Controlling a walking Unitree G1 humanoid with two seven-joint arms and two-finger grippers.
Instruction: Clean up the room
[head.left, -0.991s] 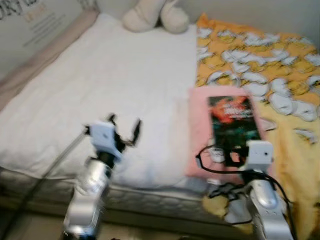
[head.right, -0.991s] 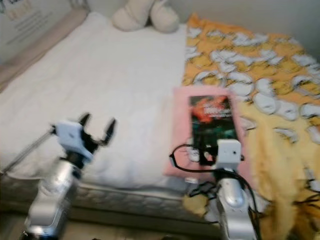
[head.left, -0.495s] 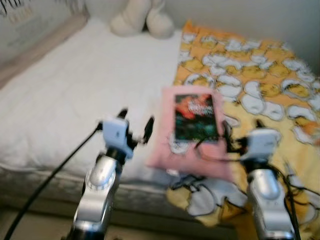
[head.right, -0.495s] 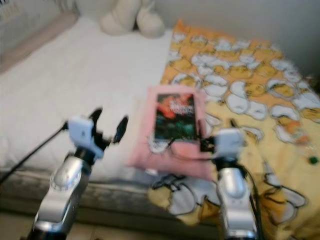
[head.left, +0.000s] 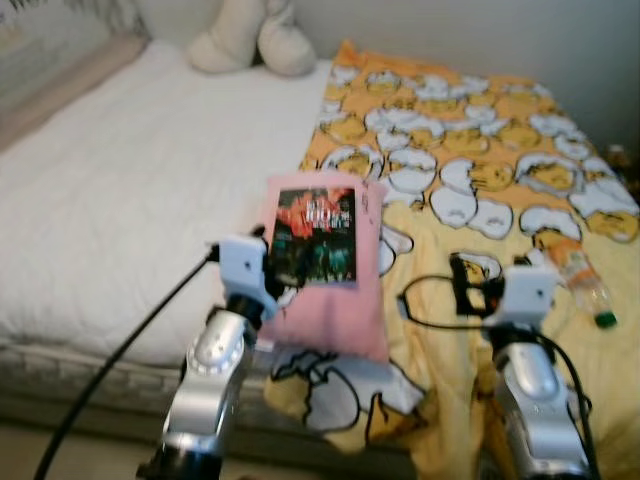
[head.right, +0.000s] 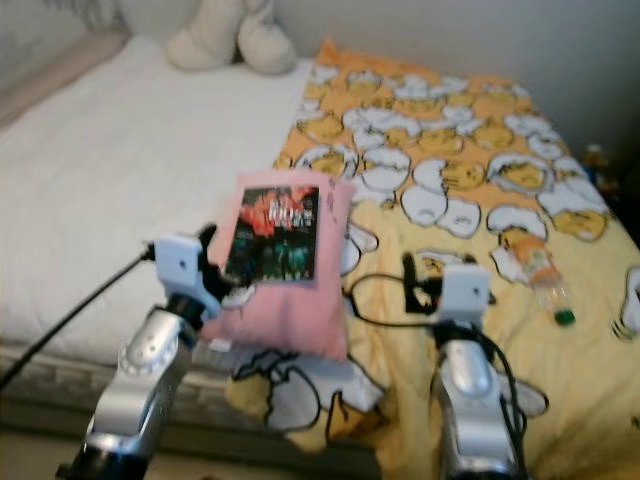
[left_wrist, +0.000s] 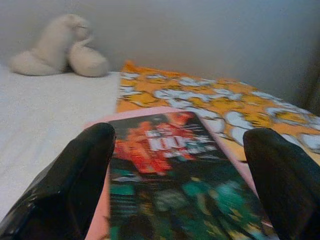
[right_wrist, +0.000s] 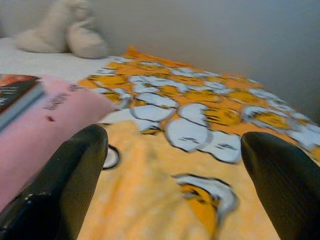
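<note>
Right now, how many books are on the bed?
1. The book lies on the pink pillow near the bed's front edge, just ahead of the left hand. Others could be hidden under the yellow blanket.

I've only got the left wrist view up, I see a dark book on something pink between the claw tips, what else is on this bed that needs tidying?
Observer: A plastic bottle with a green cap lies on the yellow blanket, off to the robot's right of the book.
Operator: Where's the right claw?
Observer: The right claw hovers over the blanket between the pink pillow and the bottle, fingers open.
Operator: Is the pillow fully on the bed?
Observer: It sits at the near edge, where the white sheet meets the blanket.
Operator: And my left claw?
Observer: The left claw is at the pillow's near left corner, open, holding nothing.
</note>
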